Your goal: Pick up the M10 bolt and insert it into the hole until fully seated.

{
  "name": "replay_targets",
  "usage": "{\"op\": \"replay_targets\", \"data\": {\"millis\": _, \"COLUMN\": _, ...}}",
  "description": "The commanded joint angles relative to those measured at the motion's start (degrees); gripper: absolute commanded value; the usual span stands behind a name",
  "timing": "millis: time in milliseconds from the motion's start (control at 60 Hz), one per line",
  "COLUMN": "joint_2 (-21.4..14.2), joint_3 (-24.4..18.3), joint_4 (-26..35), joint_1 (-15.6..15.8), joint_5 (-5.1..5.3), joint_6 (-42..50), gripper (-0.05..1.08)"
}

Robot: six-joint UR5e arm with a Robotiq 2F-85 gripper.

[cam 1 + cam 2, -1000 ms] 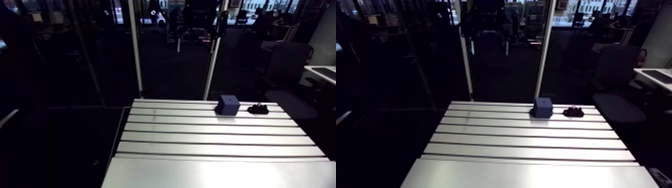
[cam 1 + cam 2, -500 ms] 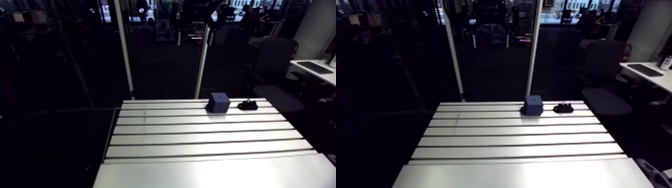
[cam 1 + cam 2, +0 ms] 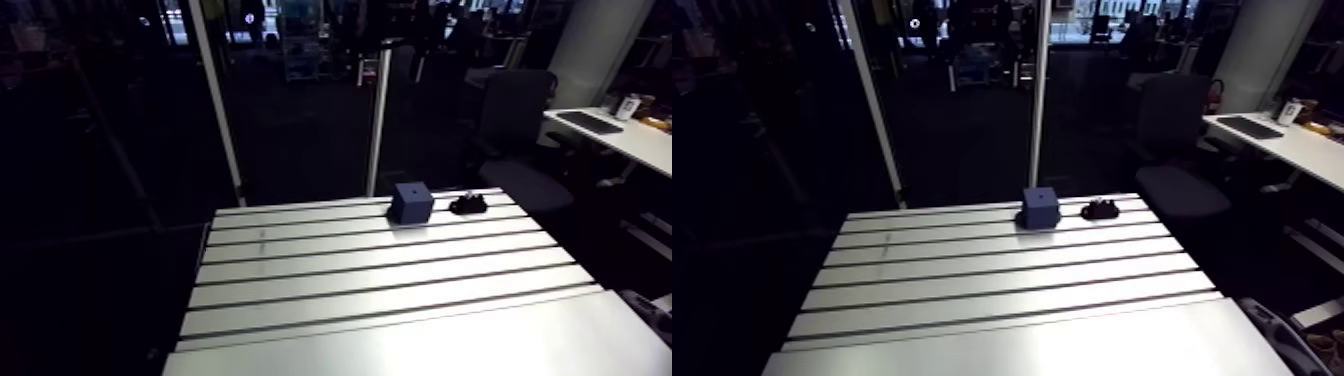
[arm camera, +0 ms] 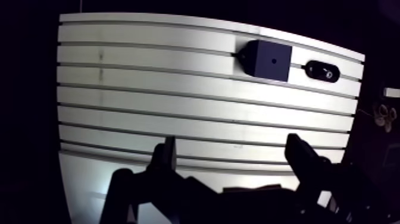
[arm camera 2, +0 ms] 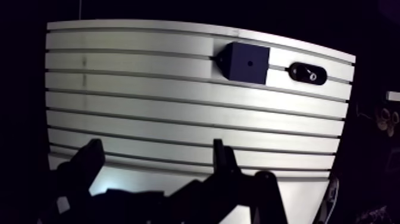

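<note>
m10 bolt (image 4: pixel 325 72) shows only as a small pale spot in a black oval holder (image 4: pixel 311 68) at the far edge of the table, well away from the gripper. gripper (image 4: pixel 232 156) hangs high over the near side of the slotted aluminium table (image 4: pixel 149 89), fingers (image 4: pixel 167 156) spread wide with nothing between them. going outward, across several bare slots, a dark blue block (image 4: pixel 257 58) sits near the far edge with a small hole (image 4: pixel 273 60) in its upper face. the holder is just beside it, apart and not touching. in the arm view the block (image 3: pixel 411 201) and holder (image 3: pixel 468 204) sit side by side, with the gripper in frame. the bolt is probably steel: stiff, dense for its size, smooth and a bit slippery, not fragile. best hold is likely across the head or the upper shank, kept vertical so it doesn't twist in the fingers. too small here to tell which end is up. pick not yet started.
</note>
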Motion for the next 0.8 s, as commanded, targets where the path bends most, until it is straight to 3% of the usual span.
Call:
{"op": "replay_targets", "data": {"millis": 17, "joint_2": -0.07, "joint_3": 1.09, "joint_4": -1.74, "joint_1": -1.70, "joint_5": 0.01, "joint_6": -2.77, "gripper": 0.00}}
{"op": "replay_targets", "data": {"millis": 417, "joint_2": -0.16, "joint_3": 4.22, "joint_4": -6.45, "joint_1": -4.72, "joint_5": -0.07, "joint_6": -2.86, "gripper": 0.00}}
{"op": "replay_targets", "data": {"millis": 667, "joint_2": 0.00, "joint_3": 7.89, "joint_4": -13.41, "joint_1": -7.35, "joint_5": 0.34, "joint_6": -3.12, "gripper": 0.00}}
{"op": "replay_targets", "data": {"millis": 717, "joint_2": 0.64, "joint_3": 8.38, "joint_4": -14.55, "joint_1": -8.14, "joint_5": 0.77, "joint_6": -3.83, "gripper": 0.00}}
{"op": "replay_targets", "data": {"millis": 800, "joint_2": 2.07, "joint_3": 8.75, "joint_4": -14.96, "joint_1": -8.94, "joint_5": 0.63, "joint_6": -5.33, "gripper": 0.00}}
